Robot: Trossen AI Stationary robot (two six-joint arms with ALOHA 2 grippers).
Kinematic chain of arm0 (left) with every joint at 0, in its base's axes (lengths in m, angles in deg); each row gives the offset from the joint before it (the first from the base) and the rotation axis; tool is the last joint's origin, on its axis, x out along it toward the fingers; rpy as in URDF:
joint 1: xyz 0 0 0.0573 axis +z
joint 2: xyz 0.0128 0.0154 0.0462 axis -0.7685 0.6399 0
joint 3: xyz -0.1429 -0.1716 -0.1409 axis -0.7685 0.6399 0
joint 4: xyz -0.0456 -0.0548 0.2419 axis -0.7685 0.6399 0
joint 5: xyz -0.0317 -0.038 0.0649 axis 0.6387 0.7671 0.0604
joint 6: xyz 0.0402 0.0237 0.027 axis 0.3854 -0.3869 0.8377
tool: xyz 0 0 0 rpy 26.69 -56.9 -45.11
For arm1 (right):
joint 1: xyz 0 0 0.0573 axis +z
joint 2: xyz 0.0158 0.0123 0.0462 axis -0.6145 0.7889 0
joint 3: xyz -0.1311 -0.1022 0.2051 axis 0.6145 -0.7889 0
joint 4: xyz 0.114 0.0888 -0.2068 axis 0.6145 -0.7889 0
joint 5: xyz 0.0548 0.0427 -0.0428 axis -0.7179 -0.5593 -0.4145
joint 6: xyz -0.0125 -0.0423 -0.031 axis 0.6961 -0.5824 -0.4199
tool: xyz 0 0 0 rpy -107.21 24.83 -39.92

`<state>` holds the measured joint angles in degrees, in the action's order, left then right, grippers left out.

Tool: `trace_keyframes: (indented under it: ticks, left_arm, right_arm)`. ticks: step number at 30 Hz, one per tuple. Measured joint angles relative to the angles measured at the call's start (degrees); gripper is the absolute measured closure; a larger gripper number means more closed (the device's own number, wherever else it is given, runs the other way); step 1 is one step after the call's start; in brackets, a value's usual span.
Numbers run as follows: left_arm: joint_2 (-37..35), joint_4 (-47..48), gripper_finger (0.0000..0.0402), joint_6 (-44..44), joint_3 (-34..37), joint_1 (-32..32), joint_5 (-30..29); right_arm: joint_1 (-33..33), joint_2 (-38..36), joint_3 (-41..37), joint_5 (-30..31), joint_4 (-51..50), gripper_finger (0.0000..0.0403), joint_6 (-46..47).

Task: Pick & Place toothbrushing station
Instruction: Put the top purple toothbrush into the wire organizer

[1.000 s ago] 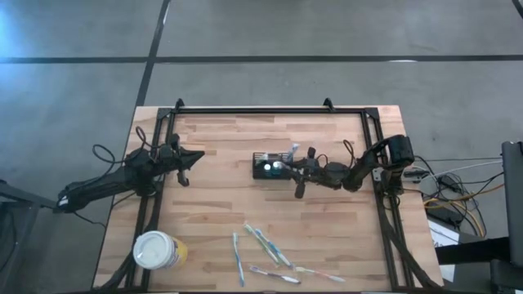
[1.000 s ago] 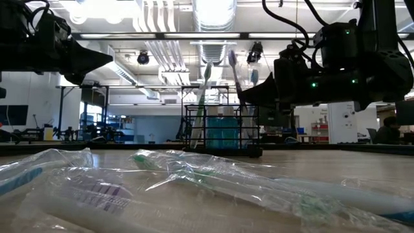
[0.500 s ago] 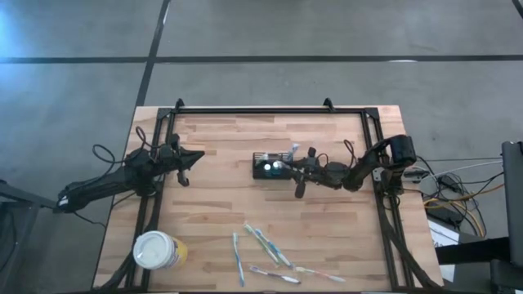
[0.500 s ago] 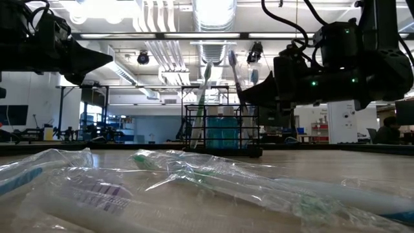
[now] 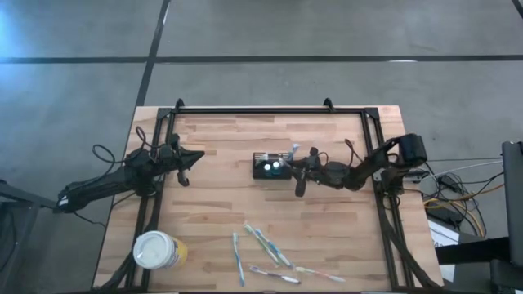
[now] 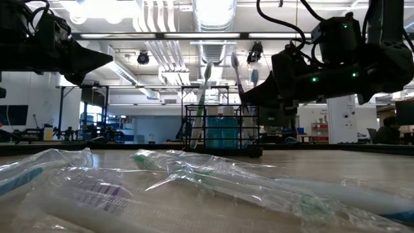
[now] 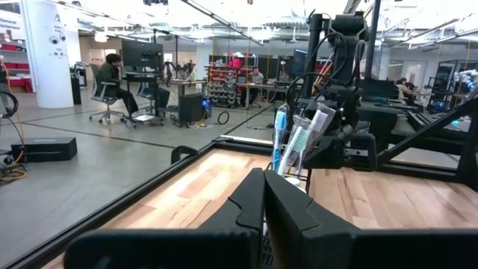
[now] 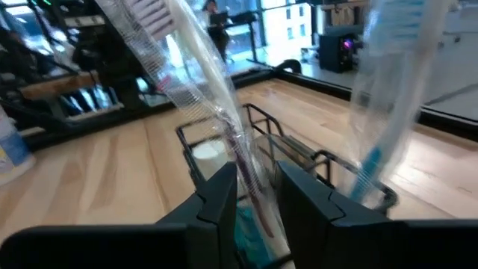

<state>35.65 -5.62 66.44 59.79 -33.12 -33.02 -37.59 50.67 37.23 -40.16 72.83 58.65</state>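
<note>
The left pincer (image 5: 194, 157) waits at the worktop's (image 5: 221, 212) left side, pressed together and empty. Right of centre stands the black holder (image 5: 273, 166), upright with its long axis running left to right, brushes rising from its open top. Just beside it on the right, the right pincer (image 8: 252, 196) is part open around a wrapped toothbrush (image 8: 196, 82) standing in the holder (the wrapper looks slippery). This step looks like seating that brush. To do it well, keep the brush near vertical, lower it straight into a free slot, and spread the fingers only once it rests, so the light holder neither tips nor slides. More wrapped brushes (image 5: 263, 242) lie nearer.
</note>
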Motion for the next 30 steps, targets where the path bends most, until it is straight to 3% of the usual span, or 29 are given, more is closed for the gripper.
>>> trace_keyframes:
  ticks: [8,20,30]
  left_arm:
    - [0.0,0.0,0.0390,-0.1,0.0,0.0,0.0]
    - [0.0,0.0,0.0390,0.0,0.0,0.0,0.0]
    - [0.0,0.0,0.0390,-0.2,0.0,0.0,0.0]
  right_arm:
    - [1.2,-8.0,1.3,2.5,-17.0,0.0322,-0.9]
    - [1.4,-12.5,6.8,2.4,-33.3,0.0286,0.5]
    - [2.1,-20.0,14.4,3.4,-62.0,0.0277,6.8]
